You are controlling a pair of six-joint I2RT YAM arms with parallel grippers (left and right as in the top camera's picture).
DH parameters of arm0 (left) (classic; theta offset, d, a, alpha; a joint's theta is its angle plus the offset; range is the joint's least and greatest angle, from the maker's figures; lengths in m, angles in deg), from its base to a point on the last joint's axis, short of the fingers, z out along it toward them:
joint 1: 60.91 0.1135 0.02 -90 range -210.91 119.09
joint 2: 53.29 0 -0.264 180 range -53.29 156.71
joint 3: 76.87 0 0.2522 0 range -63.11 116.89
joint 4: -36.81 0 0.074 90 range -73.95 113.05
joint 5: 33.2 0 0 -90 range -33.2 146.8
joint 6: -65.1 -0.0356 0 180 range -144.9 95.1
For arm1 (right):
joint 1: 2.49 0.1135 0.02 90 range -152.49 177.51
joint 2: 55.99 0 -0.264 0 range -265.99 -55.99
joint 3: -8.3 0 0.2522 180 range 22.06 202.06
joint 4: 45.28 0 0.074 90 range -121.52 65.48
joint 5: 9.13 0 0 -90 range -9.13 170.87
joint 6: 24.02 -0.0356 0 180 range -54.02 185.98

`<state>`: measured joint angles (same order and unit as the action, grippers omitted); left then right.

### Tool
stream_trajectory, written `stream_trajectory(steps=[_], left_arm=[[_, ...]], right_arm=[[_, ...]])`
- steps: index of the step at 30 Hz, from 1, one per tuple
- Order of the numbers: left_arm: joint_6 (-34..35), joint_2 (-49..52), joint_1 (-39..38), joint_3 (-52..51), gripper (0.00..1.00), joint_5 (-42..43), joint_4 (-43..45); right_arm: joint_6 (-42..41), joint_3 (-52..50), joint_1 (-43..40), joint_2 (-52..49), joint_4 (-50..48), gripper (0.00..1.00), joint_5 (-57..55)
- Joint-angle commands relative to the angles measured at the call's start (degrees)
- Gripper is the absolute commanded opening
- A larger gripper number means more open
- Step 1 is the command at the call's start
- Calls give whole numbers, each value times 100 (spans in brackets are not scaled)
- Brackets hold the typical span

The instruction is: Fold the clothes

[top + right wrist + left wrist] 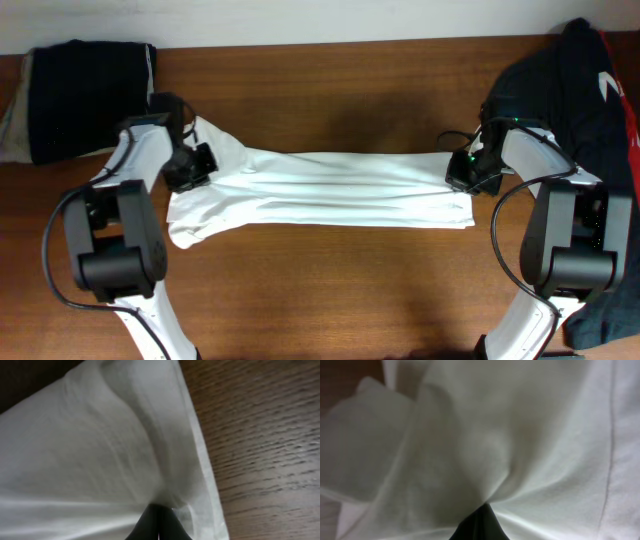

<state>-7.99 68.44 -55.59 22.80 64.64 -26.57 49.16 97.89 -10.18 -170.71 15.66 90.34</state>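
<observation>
Brown wooden desk (330, 300) under the overhead camera, and stretched across its middle lies one white T-shirt (340, 190), gathered lengthwise into a long band that runs from arm to arm. Two arms, two claws, one at each end. The left claw (190, 165) sits on the sleeve end and the right claw (470, 172) on the far end, but from above you cannot see how either grips. The wrist cameras settle it: on the left, dark fingertips (479, 527) are pressed together with white cloth puckering out from them — clamped on the shirt. On the right, the same story: fingertips (157, 525) closed tight on the shirt's edge, with bare wood beside it. Two other cloth items flank the scene, seen only from above: a folded black and beige bundle (85, 100) at the far left corner, and a black garment with red and white marks (590, 90) heaped at the right, close behind the right arm — neither touches the shirt.
</observation>
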Motion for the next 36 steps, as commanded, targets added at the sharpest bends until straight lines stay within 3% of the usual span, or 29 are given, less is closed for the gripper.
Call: stream_trajectory(steps=[1,6,9,10,13,14,15,16,21,30,32,34,35,36], left_arm=[[13,444,584,-144,0,-922,-164],[17,413,1003,-107,0,-916,-391],[13,356,1071,184,0,-916,-678],[13,284,1071,337,0,-914,-824],[17,-48,1056,649,1,-839,-1003],[20,-155,1056,669,15,-654,-975],[20,-199,1056,669,56,-442,-955],[20,-195,1056,667,99,-225,-955],[17,-168,1056,667,99,-116,-1010],[20,-168,1056,667,99,-116,-1023],[17,-168,1056,667,99,-116,-1025],[17,-168,1056,667,99,-116,-1038],[17,-168,1056,667,99,-118,-1069],[17,-168,1056,667,99,-116,-1069]], right_arm=[[-85,-59,17,-179,9,4,-223],[-57,516,33,-179,474,4,-205],[90,1497,20,-168,1287,4,-245],[162,1836,15,-168,1578,10,-247],[638,2304,17,-168,1941,63,-52],[927,2299,17,-170,1904,80,195],[1086,2267,17,-192,1862,94,372],[1088,2177,17,-223,1790,99,494],[1670,1497,22,-509,1235,99,1912],[1681,345,129,-562,470,98,2275],[1679,160,295,-562,328,85,2284],[1502,-52,498,-562,153,63,2260],[1296,-85,623,-562,144,39,1974],[1276,-85,662,-562,140,30,1878]])
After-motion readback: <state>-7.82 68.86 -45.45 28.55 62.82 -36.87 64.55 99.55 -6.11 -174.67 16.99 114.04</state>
